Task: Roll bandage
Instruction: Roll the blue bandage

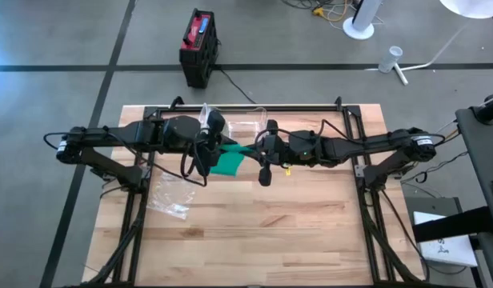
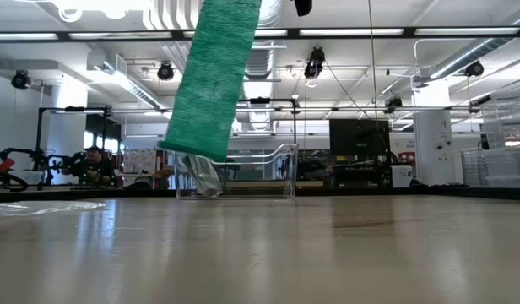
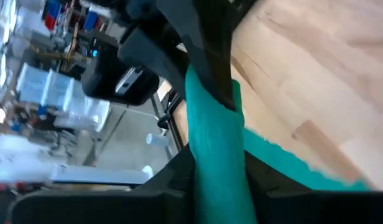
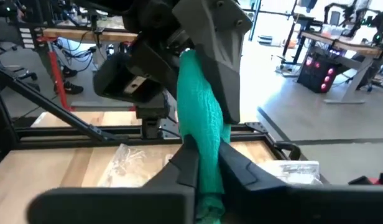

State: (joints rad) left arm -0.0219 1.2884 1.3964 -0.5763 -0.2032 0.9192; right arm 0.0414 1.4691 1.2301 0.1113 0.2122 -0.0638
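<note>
Above the table's (image 1: 254, 232) far middle, both grippers meet on the green bandage (image 1: 227, 162): the right gripper (image 4: 203, 163) clenches the strip while the left gripper (image 3: 211, 165) pinches it too, keeping it airborne and taut for rolling.

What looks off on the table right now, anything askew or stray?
The green bandage isn't rolled: it is held off the wooden table between the left gripper and right gripper, and a loose end hangs free. A crumpled clear plastic wrapper lies on the left side. No spill or damage shows.
</note>
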